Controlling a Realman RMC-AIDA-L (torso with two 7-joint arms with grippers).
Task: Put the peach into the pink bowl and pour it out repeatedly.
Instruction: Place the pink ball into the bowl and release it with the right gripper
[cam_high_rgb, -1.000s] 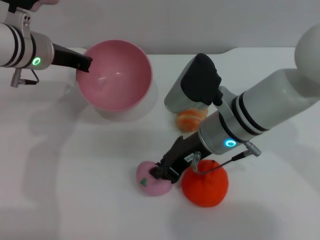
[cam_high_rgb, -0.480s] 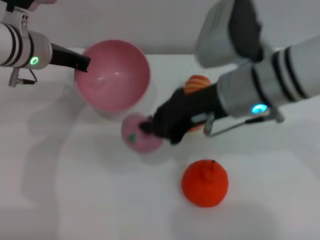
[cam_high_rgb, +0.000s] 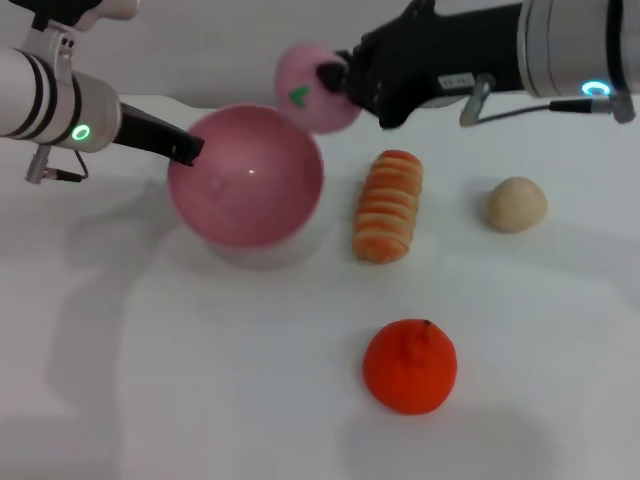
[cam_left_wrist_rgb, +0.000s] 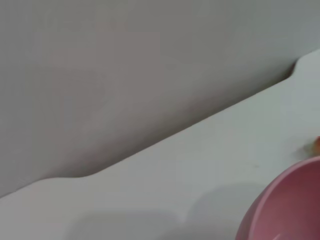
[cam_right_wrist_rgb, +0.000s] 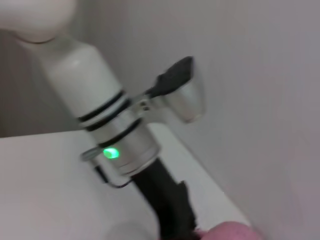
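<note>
The pale-pink peach with its green leaf mark hangs in the air above the far right rim of the pink bowl. My right gripper is shut on the peach, reaching in from the right. My left gripper is shut on the bowl's left rim and holds the bowl tilted just above the table. The bowl is empty inside. Part of the bowl shows in the left wrist view. The right wrist view shows my left arm and a bit of pink.
A striped orange bread-like toy lies right of the bowl. A beige ball sits further right. A bumpy orange fruit sits near the front middle. The white table ends at a grey wall behind.
My right gripper has lifted the peach from the table beside the orange fruit, up and back, to above the bowl's rim. The bowl has shifted slightly right and forward.
</note>
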